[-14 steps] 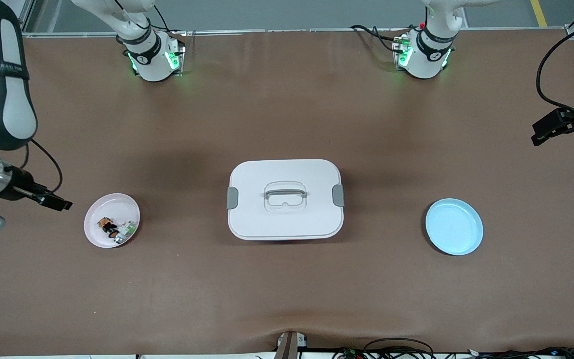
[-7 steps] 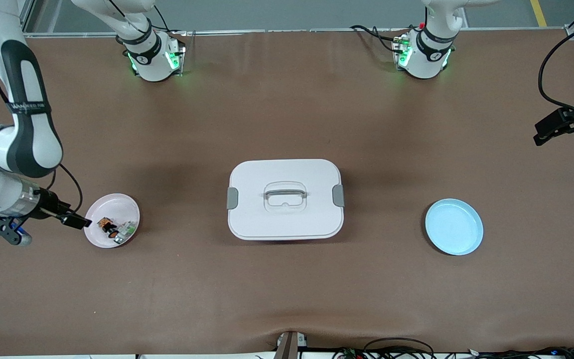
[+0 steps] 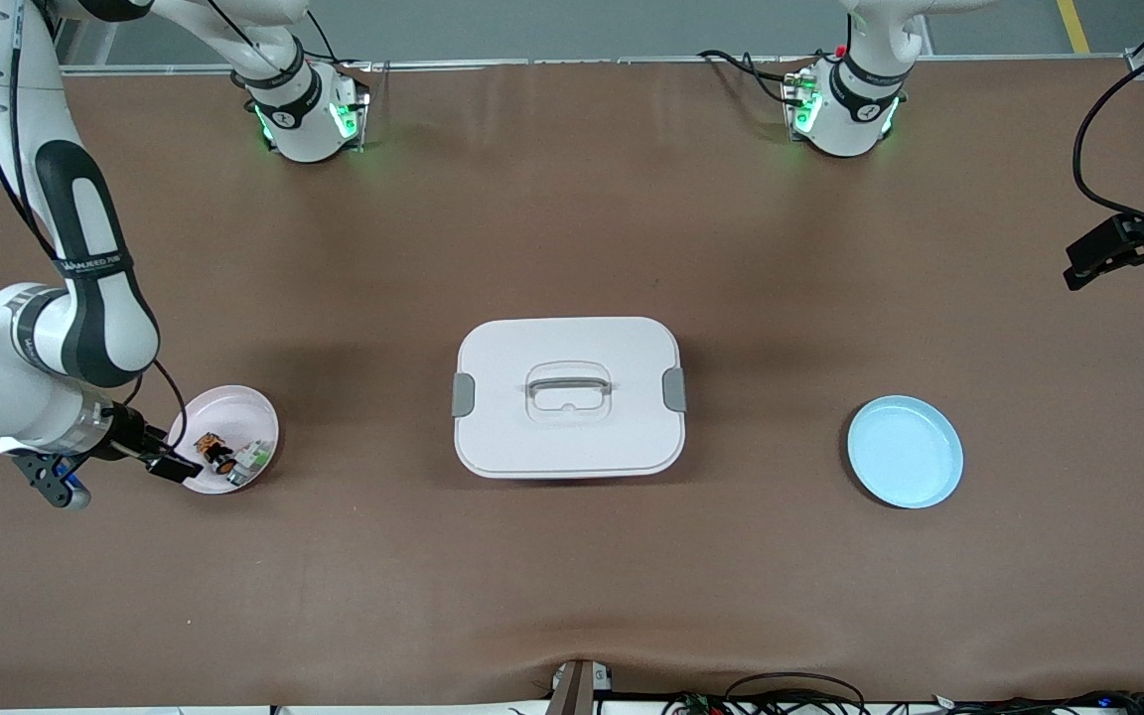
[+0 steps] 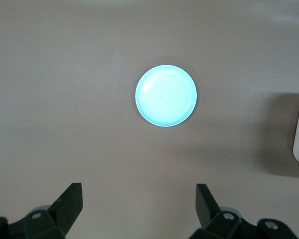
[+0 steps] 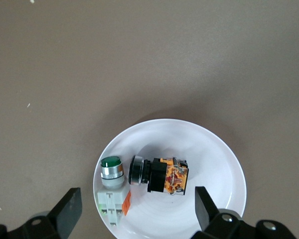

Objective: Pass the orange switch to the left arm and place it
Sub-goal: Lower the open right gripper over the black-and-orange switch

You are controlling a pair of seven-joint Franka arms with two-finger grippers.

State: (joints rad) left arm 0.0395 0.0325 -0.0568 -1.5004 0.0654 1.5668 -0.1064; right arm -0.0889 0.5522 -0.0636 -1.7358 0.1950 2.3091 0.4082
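Front view: since a second ago the right arm (image 3: 85,258) has swung in from the edge at its own end of the worktop (image 3: 572,596), and the right hand (image 3: 173,467) now sits over the rim of the pink plate (image 3: 224,409), fingers spread open and holding nothing. The left hand (image 3: 1093,260) has barely shifted; it waits open and empty over the worktop's edge at the left arm's end. The orange switch (image 3: 214,452) lies on its side in the pink plate, just beside a green-and-white switch (image 3: 251,459) in the same plate; the right wrist view shows the two (image 5: 162,175) (image 5: 112,186) close together between the open fingers (image 5: 67,209). The white box (image 3: 568,397) stands shut in the middle of the worktop, between the pink plate and the blue plate (image 3: 905,452), well apart from both, with bare brown surface all around it. I count two arms, two plates, two switches and one box.
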